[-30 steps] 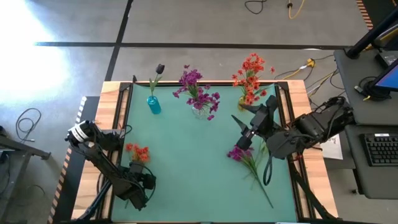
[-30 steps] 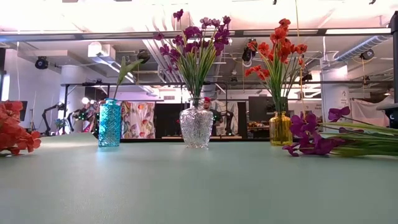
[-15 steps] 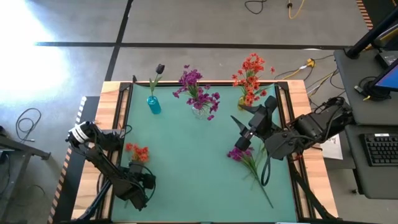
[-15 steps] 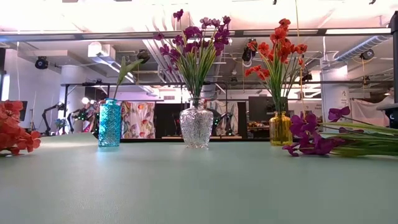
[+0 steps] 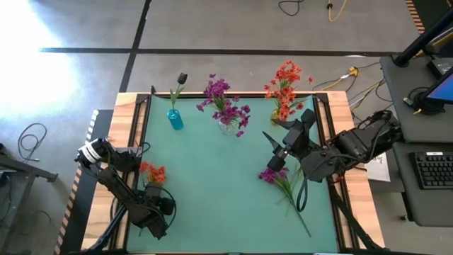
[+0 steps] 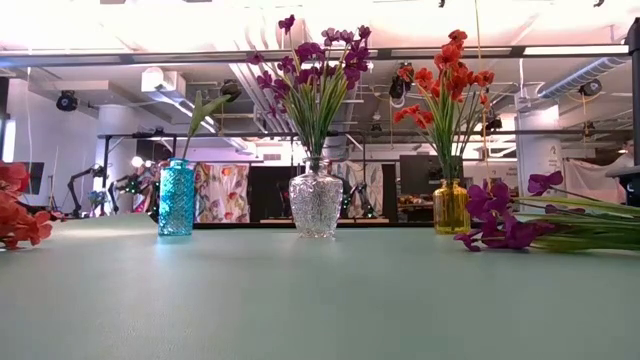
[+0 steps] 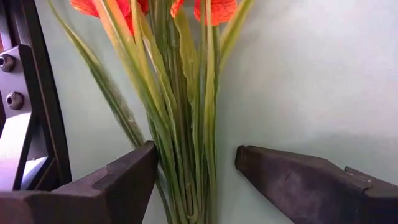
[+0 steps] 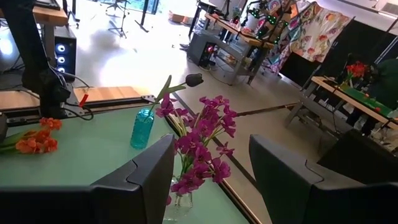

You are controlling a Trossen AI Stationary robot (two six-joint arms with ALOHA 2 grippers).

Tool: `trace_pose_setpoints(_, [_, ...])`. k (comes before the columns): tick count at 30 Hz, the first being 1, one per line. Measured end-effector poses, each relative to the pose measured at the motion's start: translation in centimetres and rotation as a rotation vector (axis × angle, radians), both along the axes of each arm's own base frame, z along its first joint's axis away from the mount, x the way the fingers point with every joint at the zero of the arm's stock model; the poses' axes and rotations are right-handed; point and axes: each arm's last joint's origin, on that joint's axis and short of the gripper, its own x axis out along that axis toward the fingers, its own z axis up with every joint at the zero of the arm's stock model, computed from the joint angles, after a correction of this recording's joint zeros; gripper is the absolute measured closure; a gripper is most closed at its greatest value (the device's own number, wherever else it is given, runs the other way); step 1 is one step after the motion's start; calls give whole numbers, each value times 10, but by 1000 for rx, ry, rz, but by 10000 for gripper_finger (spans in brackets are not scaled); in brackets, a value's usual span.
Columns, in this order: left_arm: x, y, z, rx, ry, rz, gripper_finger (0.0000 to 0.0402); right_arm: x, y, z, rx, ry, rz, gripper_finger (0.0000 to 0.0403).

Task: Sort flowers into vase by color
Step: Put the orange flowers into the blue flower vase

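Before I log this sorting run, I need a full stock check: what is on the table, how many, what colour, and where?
Blue vase: one, far left, one dark bud flower.
Clear vase: one, far middle, magenta flowers.
Yellow vase: one, far right, orange-red flowers.
Loose orange-red flower: one, near left, stems between the left gripper's open fingers.
Loose magenta flower: one, lying flat on the right, beside the right arm.
Table mat: one, teal, wooden border.
Left gripper: near-left corner, straddling the orange-red stems.
Right gripper: above the mat's right side, empty, fingers apart, facing the vases.

Teal table (image 5: 212,184); blue vase (image 6: 176,197); orange flowers (image 5: 153,172), green stems.
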Motion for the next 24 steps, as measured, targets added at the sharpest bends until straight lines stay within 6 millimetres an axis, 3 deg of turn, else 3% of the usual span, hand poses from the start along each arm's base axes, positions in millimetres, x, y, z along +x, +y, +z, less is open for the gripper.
trace_pose_setpoints(5, [0, 0, 0, 2, -4, -4, 92, 0, 0, 0, -8, 8, 2, 202])
trace_pose_setpoints(8, [1, 0, 0, 5, -13, -8, 116, 0, 0, 0, -11, 10, 3, 202])
trace_pose_setpoints(20, [1, 0, 4, 12, -10, 5, 352, 0, 0, 0, -16, 16, 4, 202])
trace_pose_setpoints(24, [3, -3, 11, 24, 0, 12, 395, 0, 0, 0, -16, 18, 6, 202])
